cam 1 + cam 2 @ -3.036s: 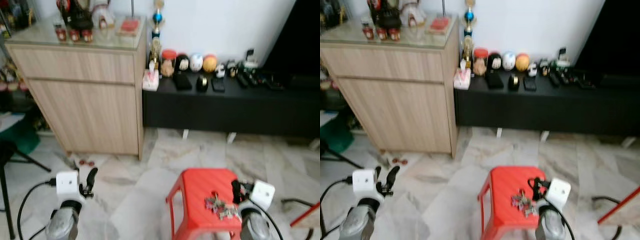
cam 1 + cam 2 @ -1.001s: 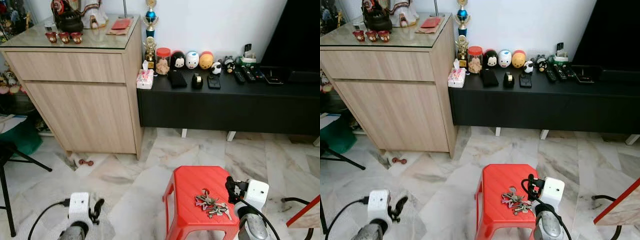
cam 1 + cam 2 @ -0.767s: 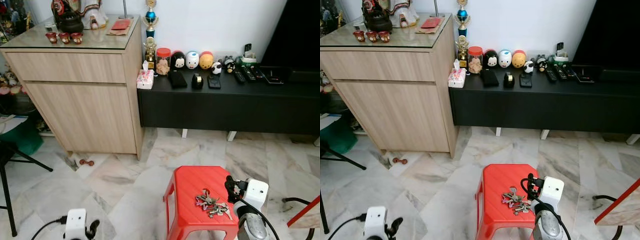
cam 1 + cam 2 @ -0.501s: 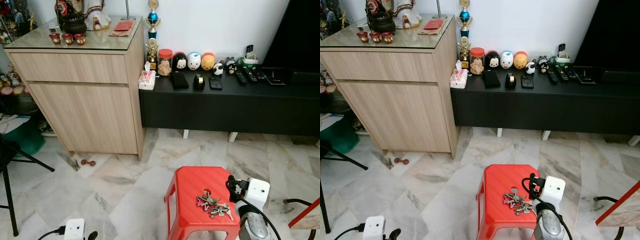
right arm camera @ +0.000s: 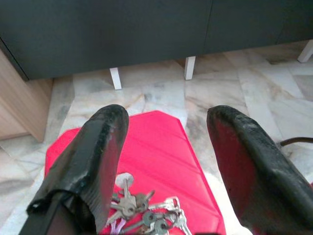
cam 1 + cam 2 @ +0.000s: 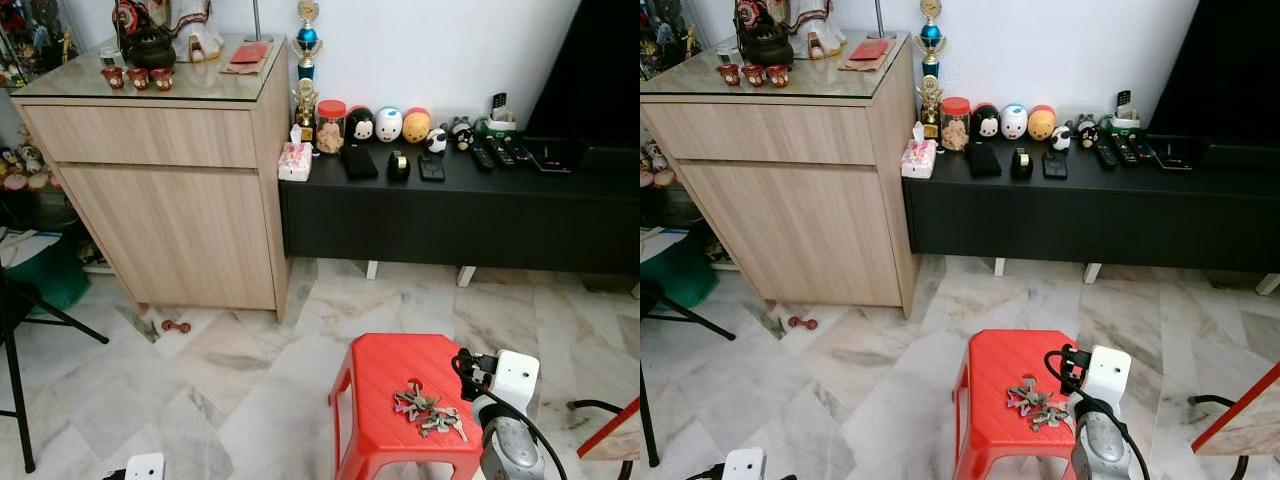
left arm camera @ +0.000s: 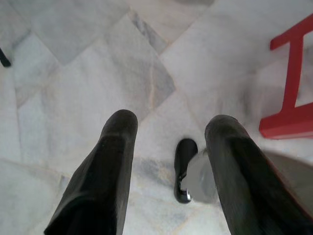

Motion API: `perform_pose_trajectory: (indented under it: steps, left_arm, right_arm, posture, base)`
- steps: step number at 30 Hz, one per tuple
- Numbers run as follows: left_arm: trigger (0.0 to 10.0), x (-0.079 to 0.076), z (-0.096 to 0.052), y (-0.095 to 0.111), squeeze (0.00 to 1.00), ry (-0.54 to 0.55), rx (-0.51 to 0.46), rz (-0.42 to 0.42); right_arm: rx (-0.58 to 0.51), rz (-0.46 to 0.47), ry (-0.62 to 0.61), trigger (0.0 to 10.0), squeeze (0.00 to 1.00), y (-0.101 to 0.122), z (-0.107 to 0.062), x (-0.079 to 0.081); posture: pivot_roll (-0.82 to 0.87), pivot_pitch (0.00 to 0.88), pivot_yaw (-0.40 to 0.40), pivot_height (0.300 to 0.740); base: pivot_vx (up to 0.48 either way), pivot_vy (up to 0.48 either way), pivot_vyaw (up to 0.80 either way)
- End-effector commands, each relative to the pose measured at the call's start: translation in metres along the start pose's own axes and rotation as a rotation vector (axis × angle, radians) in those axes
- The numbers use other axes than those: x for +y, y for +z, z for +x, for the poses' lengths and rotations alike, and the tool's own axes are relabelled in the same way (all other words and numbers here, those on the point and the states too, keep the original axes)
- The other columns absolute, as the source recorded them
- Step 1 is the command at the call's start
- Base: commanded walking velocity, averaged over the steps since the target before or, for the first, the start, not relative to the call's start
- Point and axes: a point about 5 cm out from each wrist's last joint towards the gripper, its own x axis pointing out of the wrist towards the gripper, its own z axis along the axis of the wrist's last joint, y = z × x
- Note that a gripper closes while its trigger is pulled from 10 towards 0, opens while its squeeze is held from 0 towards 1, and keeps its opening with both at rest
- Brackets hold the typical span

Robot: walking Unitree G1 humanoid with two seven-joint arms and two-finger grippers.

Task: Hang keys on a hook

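The keys [image 6: 427, 411] lie in a loose bunch on the red stool [image 6: 385, 372], just in front of the right gripper [image 5: 166, 161] and a little to its left, touching neither finger. In the right wrist view they sit low between the two black fingers [image 5: 93, 161], which stand wide apart with nothing held. The gripper hangs at the stool's right edge, its white wrist block [image 6: 516, 378] level with the seat.

The left gripper [image 7: 168, 166] hangs low over the marble floor [image 6: 250, 400], its fingers also spread apart and empty; between them lie the floor and a small dark object [image 7: 185, 169] I cannot identify, with a red stool leg [image 7: 293, 93] off to one side.

Well ahead of the right gripper stands a black low cabinet [image 6: 450, 215] carrying jars, round toys and remotes. Ahead of the left gripper is a wooden cabinet [image 6: 165, 190] with a glass top, a trophy [image 6: 307, 40] between the two cabinets. No hook can be made out.
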Motion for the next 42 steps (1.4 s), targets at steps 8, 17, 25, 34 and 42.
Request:
perform_pose_trajectory:
  steps: [8,17,25,34,42]
  left_arm:
    - [10.0,0.004,-0.004,-0.014,0.0,0.006,0.071,-0.011]
    - [10.0,0.008,-0.005,-0.014,0.0,0.01,0.063,-0.033]
    - [10.0,0.013,-0.005,-0.011,0.0,0.014,0.058,-0.043]
    - [10.0,0.007,-0.003,-0.009,0.0,0.006,0.045,-0.048]
    - [10.0,0.006,-0.002,-0.007,0.0,0.001,0.038,-0.05]
  right_arm:
    - [-0.021,0.011,0.0,10.0,0.0,0.002,-0.001,-0.002]
    - [-0.023,0.011,0.002,10.0,0.0,0.003,0.0,-0.001]
    - [-0.028,0.018,0.006,10.0,0.0,0.004,0.0,0.002]
    - [-0.028,0.021,-0.001,10.0,0.0,0.003,-0.001,0.001]
    - [-0.027,0.022,-0.008,10.0,0.0,0.004,0.0,-0.001]
  posture:
    - [0.14,0.0,-0.056,0.631]
    - [0.15,0.0,-0.058,0.631]
    - [0.15,0.0,-0.057,0.631]
    - [0.15,0.0,-0.059,0.631]
    - [0.15,0.0,-0.062,0.631]
  base:
    - [0.0,0.0,0.0]
    - [0.0,0.0,0.0]
    - [0.0,0.0,0.0]
    - [0.0,0.0,0.0]
    - [0.13,0.0,0.0]
